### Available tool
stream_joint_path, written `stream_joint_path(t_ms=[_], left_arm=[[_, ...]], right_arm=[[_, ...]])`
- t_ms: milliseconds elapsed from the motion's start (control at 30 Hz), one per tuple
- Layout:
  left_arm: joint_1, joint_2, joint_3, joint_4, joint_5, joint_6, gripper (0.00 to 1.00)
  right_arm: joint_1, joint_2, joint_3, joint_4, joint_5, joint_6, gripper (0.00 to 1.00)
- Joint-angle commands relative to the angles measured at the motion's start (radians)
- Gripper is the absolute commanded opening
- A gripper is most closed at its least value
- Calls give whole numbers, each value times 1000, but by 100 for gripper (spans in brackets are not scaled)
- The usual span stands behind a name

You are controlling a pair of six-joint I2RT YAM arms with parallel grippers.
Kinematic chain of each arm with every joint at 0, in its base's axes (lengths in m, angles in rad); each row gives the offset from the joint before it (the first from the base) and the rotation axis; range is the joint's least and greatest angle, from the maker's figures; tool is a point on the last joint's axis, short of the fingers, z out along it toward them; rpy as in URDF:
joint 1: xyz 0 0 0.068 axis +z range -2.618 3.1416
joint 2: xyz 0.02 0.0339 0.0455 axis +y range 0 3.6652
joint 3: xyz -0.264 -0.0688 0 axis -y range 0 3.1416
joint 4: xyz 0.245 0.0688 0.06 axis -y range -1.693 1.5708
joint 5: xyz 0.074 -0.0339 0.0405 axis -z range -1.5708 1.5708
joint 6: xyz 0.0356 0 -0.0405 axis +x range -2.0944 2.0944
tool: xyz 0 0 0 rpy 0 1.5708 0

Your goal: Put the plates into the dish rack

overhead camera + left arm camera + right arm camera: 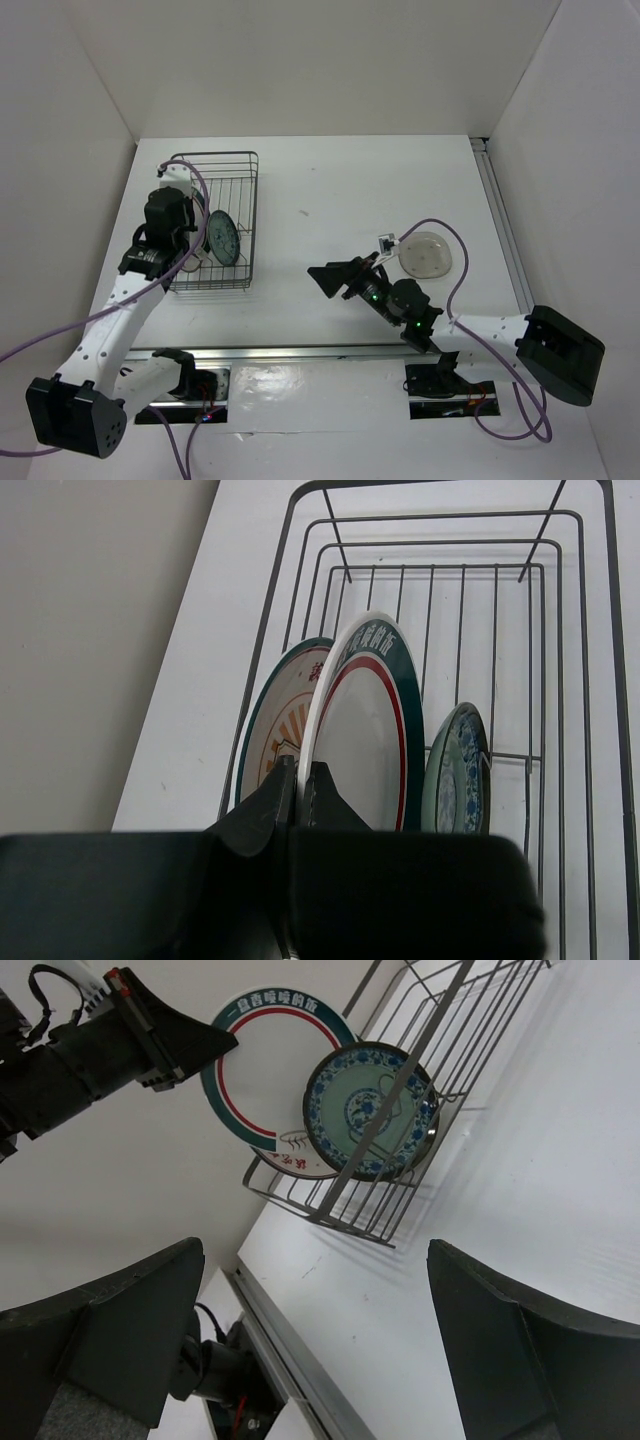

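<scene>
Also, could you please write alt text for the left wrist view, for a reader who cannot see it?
The left gripper grips the edge of a white plate with a green-and-red rim, standing upright in a wire dish rack. An orange sunburst plate stands to its left and a small teal patterned plate to its right.

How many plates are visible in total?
4. Three stand in the rack: the sunburst plate, the red-rimmed plate, the blue-patterned plate. The glass plate lies on the table, right side.
</scene>
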Motion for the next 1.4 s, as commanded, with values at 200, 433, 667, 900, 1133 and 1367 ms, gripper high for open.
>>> stream_joint_path(t_ms=[200, 433, 667, 900, 1133, 1367], left_arm=[[4, 7, 24, 40, -10, -28, 0], [4, 54, 53, -4, 22, -58, 13], [4, 55, 53, -13, 63, -67, 45], [4, 15, 85, -56, 54, -138, 61], [4, -159, 99, -52, 359, -192, 100], [4, -142, 101, -29, 664, -183, 100]], right_arm=[[-15, -1, -24, 40, -22, 7, 100], [-25, 0, -33, 51, -31, 7, 100], [-25, -34, -43, 4, -11, -19, 100], [-25, -216, 8, -429, 244, 7, 100], [-15, -345, 174, -1536, 719, 730, 100], [-15, -281, 194, -1845, 784, 1186, 100]])
